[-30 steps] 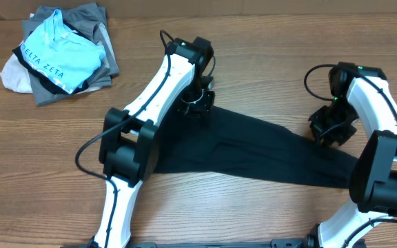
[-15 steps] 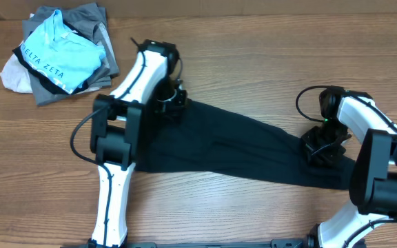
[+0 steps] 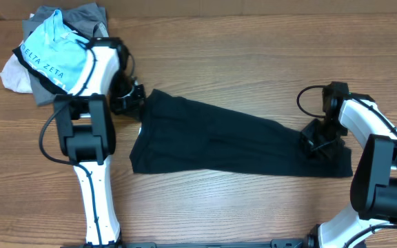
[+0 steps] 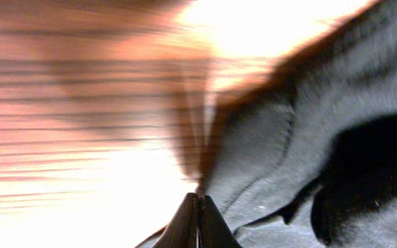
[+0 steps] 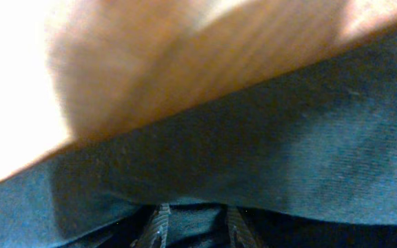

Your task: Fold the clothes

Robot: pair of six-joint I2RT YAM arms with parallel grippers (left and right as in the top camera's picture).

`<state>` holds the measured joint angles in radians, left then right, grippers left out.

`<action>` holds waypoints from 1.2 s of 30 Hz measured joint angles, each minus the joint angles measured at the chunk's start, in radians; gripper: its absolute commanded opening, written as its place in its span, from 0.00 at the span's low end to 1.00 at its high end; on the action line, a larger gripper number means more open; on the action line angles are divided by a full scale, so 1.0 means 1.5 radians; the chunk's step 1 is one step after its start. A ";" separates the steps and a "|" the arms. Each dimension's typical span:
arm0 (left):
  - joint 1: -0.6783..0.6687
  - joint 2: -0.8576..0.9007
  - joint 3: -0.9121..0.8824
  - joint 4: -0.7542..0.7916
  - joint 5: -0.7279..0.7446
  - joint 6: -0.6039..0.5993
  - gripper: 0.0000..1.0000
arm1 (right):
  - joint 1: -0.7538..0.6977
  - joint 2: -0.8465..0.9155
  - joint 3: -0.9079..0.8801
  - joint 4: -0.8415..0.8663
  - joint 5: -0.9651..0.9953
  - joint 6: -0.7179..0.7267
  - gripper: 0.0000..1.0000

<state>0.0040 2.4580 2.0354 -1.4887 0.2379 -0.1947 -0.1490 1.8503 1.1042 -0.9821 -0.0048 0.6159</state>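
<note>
A black garment [image 3: 233, 141] lies stretched across the table from left to right. My left gripper [image 3: 128, 98] is at its upper left corner, beside the clothes pile. In the left wrist view the gripper [image 4: 198, 205] is shut, its tips pinching the edge of the dark cloth [image 4: 322, 124]. My right gripper [image 3: 319, 142] sits on the garment's right end. In the right wrist view the gripper [image 5: 197, 224] has its fingers [image 5: 158, 226] apart, with dark cloth [image 5: 288, 151] between and over them.
A pile of clothes [image 3: 60, 55] lies at the back left: a light blue printed shirt on grey and white pieces, touching my left arm. Bare wood table [image 3: 253, 62] shows behind and in front of the garment.
My left gripper has moved left toward the pile, dragging the garment's left end with it and pulling the cloth out longer and flatter. The right gripper has stayed at the right end.
</note>
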 measured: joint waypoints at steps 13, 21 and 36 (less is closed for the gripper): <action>0.054 -0.030 -0.003 0.008 -0.002 -0.005 0.04 | 0.024 0.012 0.074 0.053 -0.036 -0.050 0.41; -0.004 -0.177 -0.004 -0.010 0.012 0.006 0.04 | 0.021 0.016 0.271 -0.145 0.021 -0.059 0.29; -0.231 -0.118 -0.003 -0.048 0.028 0.012 0.04 | 0.022 0.016 0.156 -0.125 0.025 -0.064 0.21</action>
<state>-0.3431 2.2807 2.0315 -1.5612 0.2802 -0.1761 -0.1165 1.8736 1.3388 -1.1702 0.0330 0.5201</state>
